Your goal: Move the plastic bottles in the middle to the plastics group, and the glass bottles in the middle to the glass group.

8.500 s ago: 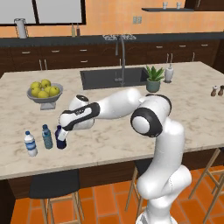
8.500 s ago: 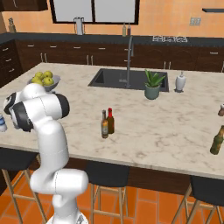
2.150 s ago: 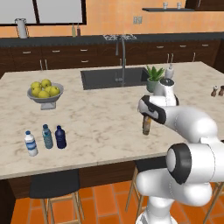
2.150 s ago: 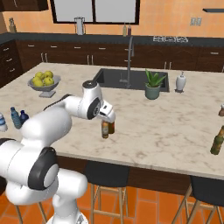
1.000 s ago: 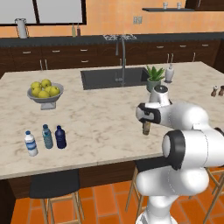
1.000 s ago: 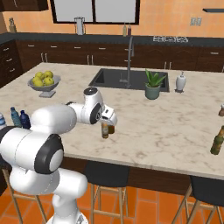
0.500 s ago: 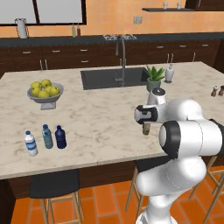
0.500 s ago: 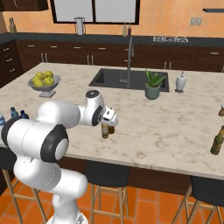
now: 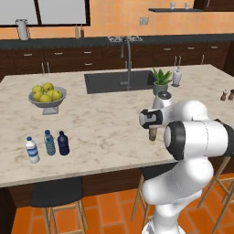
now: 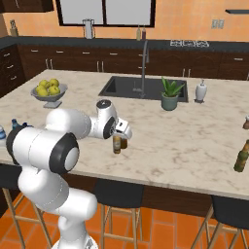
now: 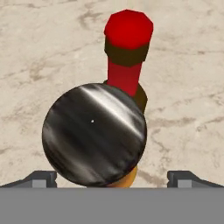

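Now gripper (image 11: 112,177) spread wide, fingertips (image 11: 41,177) apart at either side of a dark round-topped bottle (image 11: 94,133), gripping nothing. One red-capped brown bottle (image 11: 127,52) just behind. Lower over the pair than two seconds back. Three blue-capped bottles (image 9: 47,145) far left on the counter (image 9: 100,132).

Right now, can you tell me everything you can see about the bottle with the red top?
The slim brown bottle has a bright red cap, a dark brown band under it, a red neck and a brown shoulder. It looks like glass. It stands upright on the marble counter, close beside another bottle with a shiny dark top, which hides its lower body. The open gripper hangs above them and isn't holding it.
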{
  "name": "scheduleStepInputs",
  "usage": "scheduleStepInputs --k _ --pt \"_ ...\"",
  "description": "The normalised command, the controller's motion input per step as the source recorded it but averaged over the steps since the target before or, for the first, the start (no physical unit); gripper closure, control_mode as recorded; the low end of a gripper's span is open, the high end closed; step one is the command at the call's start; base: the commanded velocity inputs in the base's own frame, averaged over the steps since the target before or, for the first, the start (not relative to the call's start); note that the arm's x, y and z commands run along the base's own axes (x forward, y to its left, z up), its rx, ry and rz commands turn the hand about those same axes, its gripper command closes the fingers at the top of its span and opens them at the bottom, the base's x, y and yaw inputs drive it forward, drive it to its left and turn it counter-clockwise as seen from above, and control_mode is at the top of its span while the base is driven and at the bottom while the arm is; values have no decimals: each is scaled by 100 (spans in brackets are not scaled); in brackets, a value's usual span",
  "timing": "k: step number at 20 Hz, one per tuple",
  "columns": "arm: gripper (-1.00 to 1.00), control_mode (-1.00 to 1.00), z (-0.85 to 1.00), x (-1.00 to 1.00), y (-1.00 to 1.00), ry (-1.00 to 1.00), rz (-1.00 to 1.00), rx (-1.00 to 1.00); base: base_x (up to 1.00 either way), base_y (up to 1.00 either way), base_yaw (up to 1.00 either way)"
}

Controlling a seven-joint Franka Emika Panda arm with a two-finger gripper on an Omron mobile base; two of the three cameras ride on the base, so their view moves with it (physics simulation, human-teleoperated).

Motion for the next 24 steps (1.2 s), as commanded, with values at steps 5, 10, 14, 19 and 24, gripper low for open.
scheduleStepInputs --k 5,10,14,19,24 --pt "-100 -100 -8 4 0 0 0 0 0 0 0" --pt "-100 -100 -14 2 -9 -5 0 0 0 0 0" --pt "-100 -100 -7 0 -3 -8 0 0 0 0 0" --pt "-100 -100 0 1 0 -2 0 0 0 0 0" --pt "-100 -100 0 3 0 0 0 0 0 0 0"
